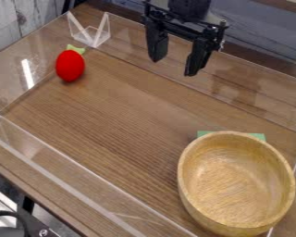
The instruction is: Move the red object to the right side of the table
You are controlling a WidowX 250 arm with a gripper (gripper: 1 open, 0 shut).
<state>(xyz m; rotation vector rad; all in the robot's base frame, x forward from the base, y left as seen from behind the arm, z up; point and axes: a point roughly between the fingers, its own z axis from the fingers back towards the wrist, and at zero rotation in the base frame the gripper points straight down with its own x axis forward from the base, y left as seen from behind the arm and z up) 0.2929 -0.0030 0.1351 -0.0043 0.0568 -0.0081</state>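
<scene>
Wood-grain desk point(126, 139), walled in clear acrylic to contain objects. Wooden bowl point(236, 183) at near right, beside likely drop zone. Hand point(177, 52) above far centre, fingers wide, empty, pointing down. Red object point(70, 65) resting far left, well apart, ungrasped.

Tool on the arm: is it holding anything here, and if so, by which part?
Nothing is held. The tool hangs open above the table, its fingers apart with only air between them. The red toy fruit lies apart, over to its left in the view.
</scene>
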